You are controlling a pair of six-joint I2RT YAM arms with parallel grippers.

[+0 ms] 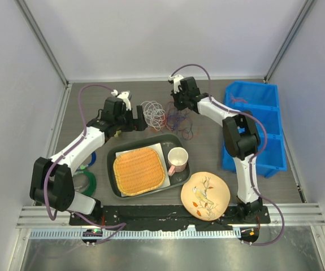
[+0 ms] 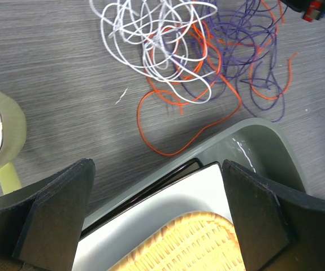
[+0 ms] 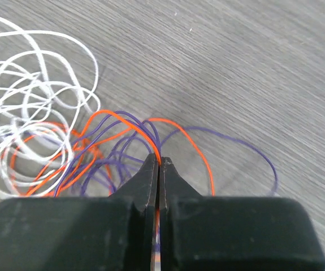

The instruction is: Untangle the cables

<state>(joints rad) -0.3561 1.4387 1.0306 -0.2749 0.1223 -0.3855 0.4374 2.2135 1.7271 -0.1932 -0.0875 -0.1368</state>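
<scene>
The cables point(image 1: 167, 116) lie in a tangled bunch on the table behind the tray: white loops point(image 2: 151, 39) on the left, orange point(image 2: 168, 149) and purple point(image 2: 247, 51) strands on the right. My right gripper point(image 3: 159, 162) is down on the bunch's right side. It is shut on an orange strand and a purple strand point(image 3: 151, 135) that run up between its tips. My left gripper point(image 2: 156, 217) is open with nothing between its fingers point(image 2: 55, 220). It hovers over the tray's back edge, just short of the bunch's near left side.
A grey-green tray point(image 1: 112, 155) holds a woven mat point(image 1: 139, 169) on white paper and a pink mug point(image 1: 177, 160). A bird-patterned plate point(image 1: 206, 195) sits near the front. Blue bins point(image 1: 252, 127) stand at the right, and tape rings point(image 1: 86, 180) lie by the left arm.
</scene>
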